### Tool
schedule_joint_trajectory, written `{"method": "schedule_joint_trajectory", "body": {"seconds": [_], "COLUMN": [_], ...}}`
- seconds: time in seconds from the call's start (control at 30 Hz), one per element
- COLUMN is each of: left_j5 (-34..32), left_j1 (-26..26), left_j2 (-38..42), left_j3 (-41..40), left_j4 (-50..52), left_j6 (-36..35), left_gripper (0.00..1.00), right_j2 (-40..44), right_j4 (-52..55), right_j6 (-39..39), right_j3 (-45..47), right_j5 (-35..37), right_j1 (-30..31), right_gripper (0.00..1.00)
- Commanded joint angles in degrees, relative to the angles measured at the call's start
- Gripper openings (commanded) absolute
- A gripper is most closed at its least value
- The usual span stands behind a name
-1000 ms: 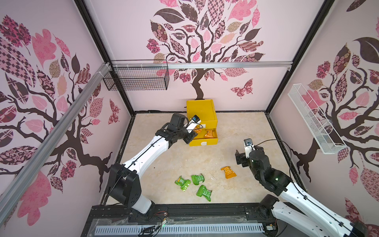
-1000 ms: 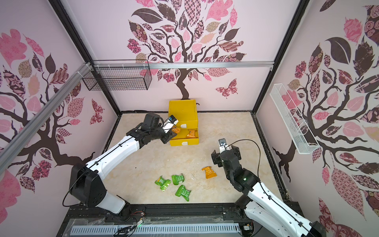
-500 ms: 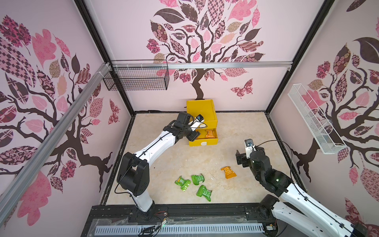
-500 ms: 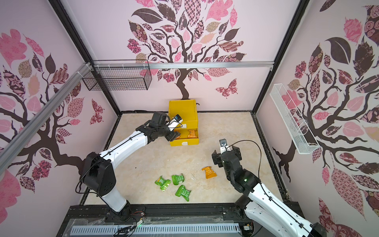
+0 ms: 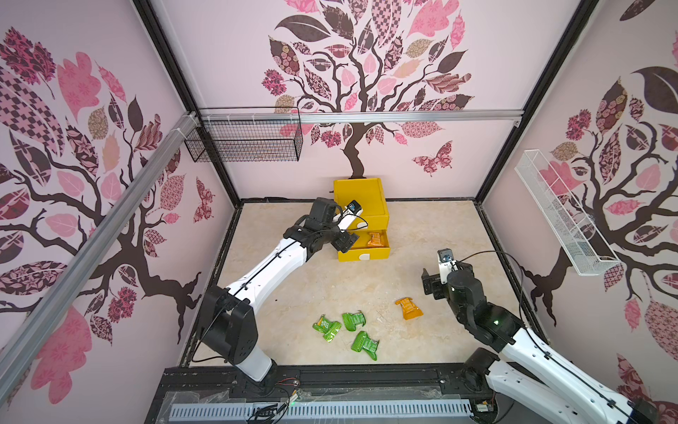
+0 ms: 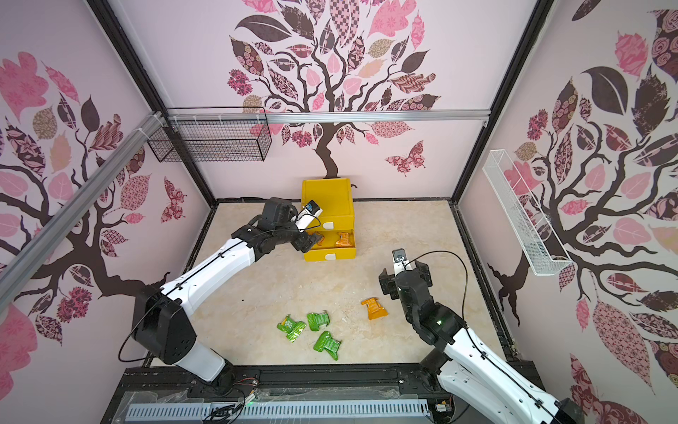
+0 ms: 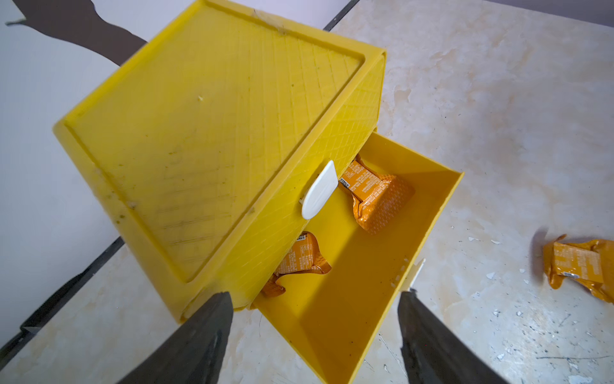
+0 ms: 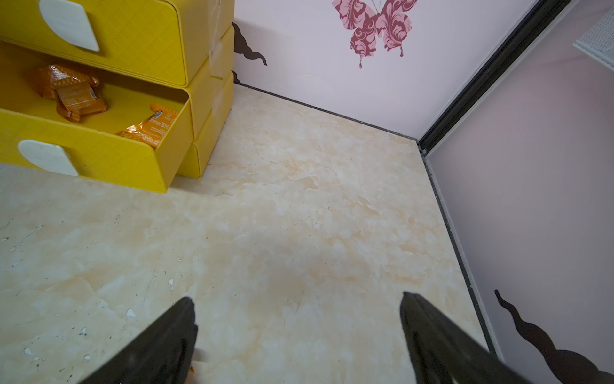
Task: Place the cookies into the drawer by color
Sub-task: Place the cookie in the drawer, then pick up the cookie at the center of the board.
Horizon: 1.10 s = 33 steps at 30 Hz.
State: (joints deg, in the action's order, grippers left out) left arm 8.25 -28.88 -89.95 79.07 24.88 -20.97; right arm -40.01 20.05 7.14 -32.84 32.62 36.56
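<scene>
- Left end effector (image 7: 313, 297) gapes wide, empty, over the open middle tray (image 7: 335, 319) of the drawer (image 5: 361, 200), far centre.
- Two orange cookies (image 7: 375, 196) lie inside; a third orange cookie (image 5: 408, 307) and three green cookies (image 5: 354, 320) lie on the near worktop (image 5: 422, 227).
- Right end effector (image 8: 297, 299) gapes wide, empty.

The drawer (image 5: 361, 200) is bright yellow with a diamond grid, its tab handles (image 7: 319, 191) white. The orange cookies (image 7: 375, 196) carry pale print; the green cookies (image 5: 354, 320) are glossy. The floor (image 5: 422, 227) is mottled cream marble, the walls (image 5: 227, 66) pale pink with dark-brown trees and patterned pink leaves
</scene>
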Motion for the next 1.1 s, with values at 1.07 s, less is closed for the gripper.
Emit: {"method": "schedule_joint_trajectory", "body": {"seconds": [1.07], "left_j5": [13.73], "left_j1": [12.91], "left_j2": [29.24], "left_j3": [-20.72], "left_j4": [7.81], "left_j6": [14.40], "left_gripper": [0.97], "right_j2": [-13.98], "right_j4": [23.44], "right_j6": [-24.15], "right_j3": [-17.51], "right_j5": [-13.38], "right_j1": [-0.10], "right_gripper": [0.96]}}
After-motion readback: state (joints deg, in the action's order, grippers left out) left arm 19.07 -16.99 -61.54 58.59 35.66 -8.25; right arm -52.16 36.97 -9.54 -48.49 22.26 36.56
